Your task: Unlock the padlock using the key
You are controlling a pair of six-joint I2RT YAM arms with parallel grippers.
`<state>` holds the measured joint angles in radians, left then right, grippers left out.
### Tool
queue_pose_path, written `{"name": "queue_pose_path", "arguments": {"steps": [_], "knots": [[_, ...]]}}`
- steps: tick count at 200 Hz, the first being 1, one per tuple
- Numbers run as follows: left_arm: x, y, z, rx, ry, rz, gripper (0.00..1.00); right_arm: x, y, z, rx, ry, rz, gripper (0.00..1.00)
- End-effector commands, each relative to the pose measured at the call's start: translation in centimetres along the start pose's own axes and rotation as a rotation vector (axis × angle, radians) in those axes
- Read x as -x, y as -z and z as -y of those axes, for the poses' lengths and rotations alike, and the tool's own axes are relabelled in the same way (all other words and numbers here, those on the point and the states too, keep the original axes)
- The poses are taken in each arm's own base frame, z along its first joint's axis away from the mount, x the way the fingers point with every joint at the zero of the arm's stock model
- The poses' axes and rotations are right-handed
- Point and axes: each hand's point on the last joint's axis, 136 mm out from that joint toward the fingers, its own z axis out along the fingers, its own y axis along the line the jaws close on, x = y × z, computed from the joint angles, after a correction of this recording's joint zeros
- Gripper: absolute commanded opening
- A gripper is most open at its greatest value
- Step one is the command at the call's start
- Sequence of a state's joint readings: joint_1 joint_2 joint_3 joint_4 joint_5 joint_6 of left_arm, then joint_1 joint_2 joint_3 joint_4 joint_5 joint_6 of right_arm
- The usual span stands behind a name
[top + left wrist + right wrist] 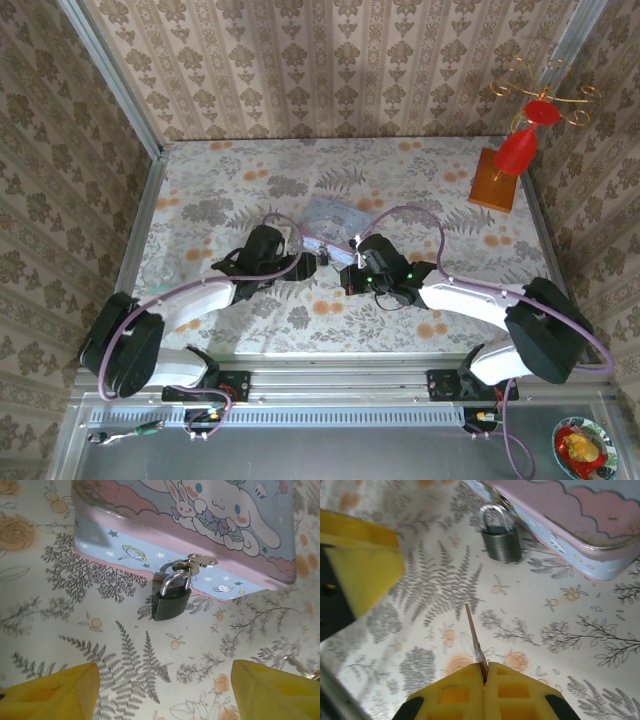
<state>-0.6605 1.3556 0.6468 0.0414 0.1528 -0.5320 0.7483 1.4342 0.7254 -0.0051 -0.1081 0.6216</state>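
Right now my right gripper [485, 672] has its yellow fingers pressed together on the thin brass-coloured metal key [474, 637], whose blade points out towards the small black-bodied padlock with a silvery shackle [501, 542]. That padlock is hooked through the latch of the pastel-blue rectangular cartoon tin [570, 515], its body down on the fern-printed tablecloth [60, 630]. My left gripper [162, 692] is spread wide, holding nothing, near the padlock.
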Motion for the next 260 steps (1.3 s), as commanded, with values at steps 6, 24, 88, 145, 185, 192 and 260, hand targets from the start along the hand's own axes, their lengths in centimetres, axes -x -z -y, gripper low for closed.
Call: {"name": "queue_pose_path", "arguments": {"steps": [6, 24, 88, 145, 185, 192, 260], "knots": [[1.4, -1.7, 1.3, -0.036, -0.130, 0.008, 0.71, 1.4, -0.8, 0.9, -0.043, 0.046, 0.007, 0.00], [1.3, -3.0, 1.0, -0.023, -0.147, -0.015, 0.72, 1.7, -1.4, 1.8, -0.062, 0.040, -0.001, 0.00], [1.7, -6.4, 1.6, -0.054, -0.166, -0.039, 0.74, 3.2, -2.7, 4.8, -0.089, 0.006, -0.019, 0.00], [1.8, -8.9, 1.6, -0.062, -0.128, -0.035, 0.71, 4.4, -3.1, 5.3, -0.063, -0.011, -0.018, 0.00], [1.7, -10.2, 1.9, -0.066, -0.117, -0.037, 0.60, 4.4, -3.4, 5.5, -0.061, -0.018, -0.024, 0.00], [1.6, -10.3, 1.8, -0.065, -0.114, -0.039, 0.56, 4.4, -3.4, 5.6, -0.063, -0.020, -0.024, 0.00], [1.2, -10.2, 1.9, -0.081, -0.089, -0.038, 0.22, 4.8, -3.5, 6.5, -0.053, -0.048, -0.020, 0.00]]}}
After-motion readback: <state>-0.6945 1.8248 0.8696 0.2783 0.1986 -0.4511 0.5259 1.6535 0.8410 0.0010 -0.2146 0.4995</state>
